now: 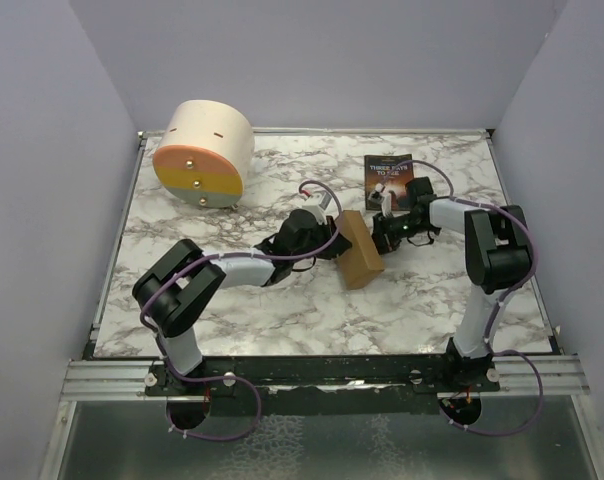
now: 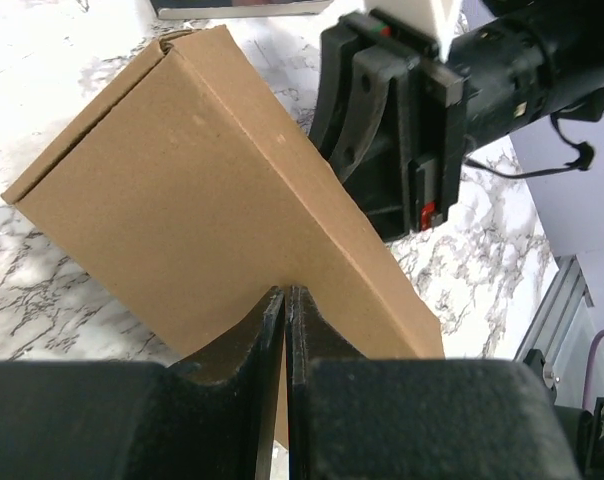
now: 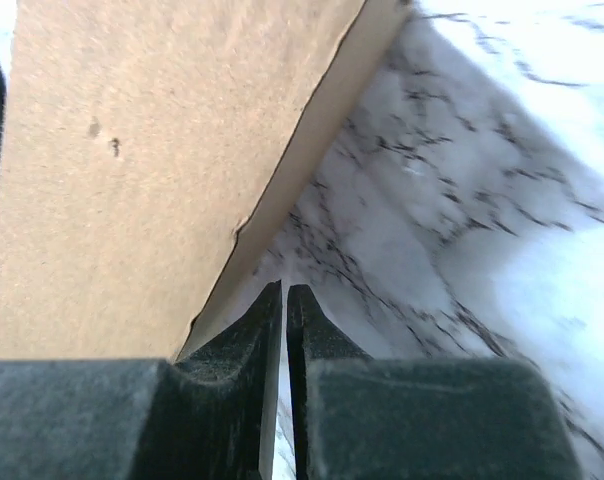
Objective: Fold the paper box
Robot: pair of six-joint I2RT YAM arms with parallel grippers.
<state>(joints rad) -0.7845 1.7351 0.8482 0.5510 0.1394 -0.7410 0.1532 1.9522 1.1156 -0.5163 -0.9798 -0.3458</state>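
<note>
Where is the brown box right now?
In the top view, the paper box sits mid-table between the left gripper and right gripper, on the near side of the book.

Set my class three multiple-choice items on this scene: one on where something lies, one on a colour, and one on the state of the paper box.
1. In the top view, where does the paperback book lie relative to the paper box?
A. Underneath it
B. Beyond it, nearer the back wall
C. In front of it, by the arm bases

2. What colours show on the flat face of the cream cylinder?
A. Orange and yellow
B. Green and blue
C. Black and white

3. What state is the paper box in?
A. A flat, unfolded sheet
B. Torn in two
C. Folded up into a rectangular block

Answers:
1 B: the book sits farther up the table than the box.
2 A: the face shows orange and yellow bands.
3 C: the left wrist view shows folded sides meeting at straight edges.
</note>
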